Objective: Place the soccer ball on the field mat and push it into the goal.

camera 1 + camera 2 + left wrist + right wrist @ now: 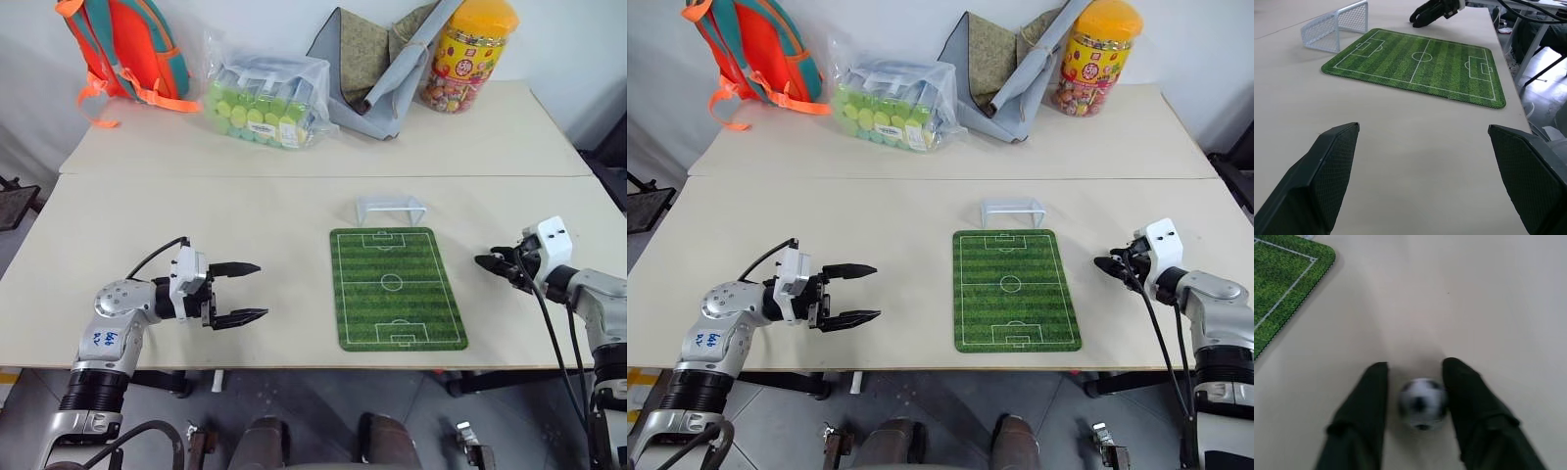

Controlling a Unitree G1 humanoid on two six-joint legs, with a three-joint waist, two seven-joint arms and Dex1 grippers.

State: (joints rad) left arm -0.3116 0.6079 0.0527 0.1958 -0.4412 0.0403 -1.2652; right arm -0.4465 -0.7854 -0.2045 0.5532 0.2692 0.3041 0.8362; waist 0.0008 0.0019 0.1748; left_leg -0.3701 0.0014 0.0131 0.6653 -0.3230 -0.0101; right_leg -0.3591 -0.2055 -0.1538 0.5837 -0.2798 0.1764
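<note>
Fingers of the left hand stand wide apart and empty, held level over bare desk and pointing across toward the field mat, which lies well off beyond its tips, with the goal just past the mat's far short edge, standing on the desk rather than on the green. Between the mat and the right hand runs a strip of bare desk, and that hand sits just beside the mat's long edge, pointing toward it. Its two black fingers are drawn in around the soccer ball, which rests low between them, near the desk; the ball looks smeared, and one finger seems to touch it while a thin gap shows on the other side, so I judge the grasp is being taken but I cannot tell that it is firm. To do this step well, the squeeze should finish with the ball centred between the pads, since so small and round a thing will squirt out if pinched off-centre. Then a small lift, a short carry over the mat's edge, and a low, gentle release on the green, on a line with the goal mouth, so the ball does not roll off before the push. The left hand is best kept where it is, clear of the mat.
</note>
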